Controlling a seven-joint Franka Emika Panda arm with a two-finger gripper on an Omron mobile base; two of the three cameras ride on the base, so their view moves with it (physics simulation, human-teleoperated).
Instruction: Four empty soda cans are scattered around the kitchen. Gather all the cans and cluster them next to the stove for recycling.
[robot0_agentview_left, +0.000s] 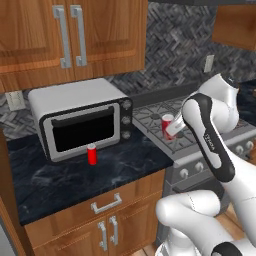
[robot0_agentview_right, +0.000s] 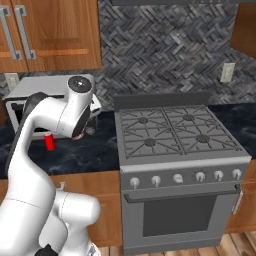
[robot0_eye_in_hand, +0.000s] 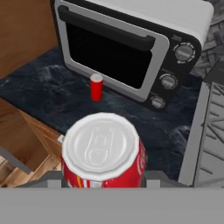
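My gripper (robot0_eye_in_hand: 103, 182) is shut on a red-and-white soda can (robot0_eye_in_hand: 102, 151), whose silver top faces the hand camera. In the left base view the held can (robot0_agentview_left: 167, 121) hangs upright in the gripper (robot0_agentview_left: 173, 130) over the left edge of the stove (robot0_agentview_left: 150, 119). A plain red soda can (robot0_agentview_left: 91, 154) stands upright on the black counter in front of the toaster oven's door, left of the held one. That red can (robot0_agentview_right: 49, 142) also appears in the right base view beside the arm, and the hand view shows it (robot0_eye_in_hand: 96, 86) beyond the held can. The stove (robot0_agentview_right: 170, 131) has dark grates and front knobs.
A silver toaster oven (robot0_agentview_left: 80, 117) sits at the back of the counter (robot0_agentview_left: 60, 182) left of the stove. Wooden wall cabinets (robot0_agentview_left: 70, 35) hang above it. My own arm (robot0_agentview_right: 55, 120) hides the gripper in the right base view. A strip of counter lies between oven and stove.
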